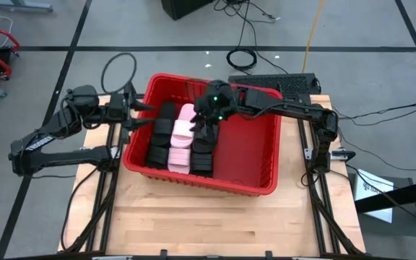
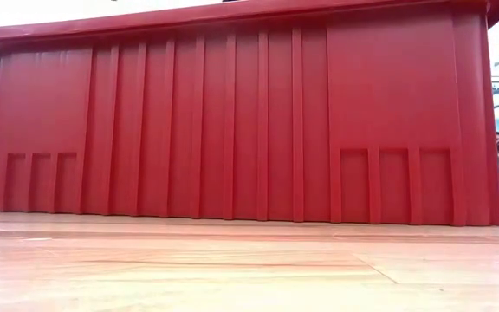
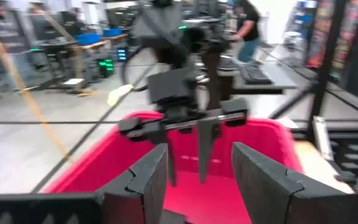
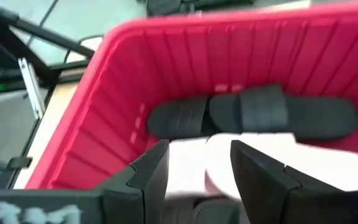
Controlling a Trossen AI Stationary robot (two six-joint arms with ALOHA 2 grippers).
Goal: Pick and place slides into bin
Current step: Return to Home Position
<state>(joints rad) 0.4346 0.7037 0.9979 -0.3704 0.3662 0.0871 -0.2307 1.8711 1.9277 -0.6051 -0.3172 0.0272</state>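
Slides are lying inside the bin, crowding its left half. Black ones are sitting nearest the left wall, pale pink ones just beside them, and more black ones toward the middle (they are overlapping, so an exact count is hard from above). The right half of the bin's floor is showing bare red. In the right wrist view a black slide is lying along the ribbed wall, with a pale slide touching its near side.

The bin is sitting in the middle of the wooden counter. In the low view its ribbed outer wall is filling nearly the whole picture.

The right gripper is hanging over the bin's middle, above the inner black slides. Its fingers are standing apart and gripping nothing, with the pale slide showing through the gap well below them. The left gripper is hovering at the bin's left rim, pointing inward. Its fingers are likewise spread wide and holding nothing, and its wrist view is looking across the red interior at the right gripper.

A keyboard is lying near the counter's far right corner, and a cable is coiling on the floor beyond it. A person is standing in the room behind.
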